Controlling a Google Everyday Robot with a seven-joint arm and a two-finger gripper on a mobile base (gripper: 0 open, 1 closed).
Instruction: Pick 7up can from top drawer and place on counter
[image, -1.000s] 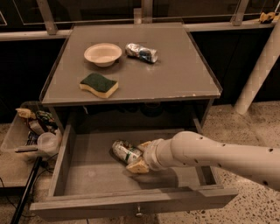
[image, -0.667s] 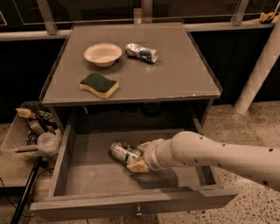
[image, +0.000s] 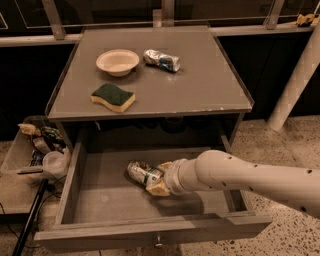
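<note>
The 7up can (image: 141, 173) lies on its side on the floor of the open drawer (image: 100, 200), left of centre. My gripper (image: 158, 179) reaches in from the right on the white arm. Its tan fingers (image: 160, 189) sit on either side of the can's right end and close on it. The can rests low in the drawer. The counter (image: 200, 85) is the grey top above the drawer.
On the counter are a cream bowl (image: 117, 62), a green-and-yellow sponge (image: 113, 97) and a silvery item with blue marks (image: 161, 59). A tray of clutter (image: 42, 150) stands left of the drawer. A white post (image: 295, 85) rises at right.
The gripper and can have stayed in place in the drawer; the grip on the can looks the same.
</note>
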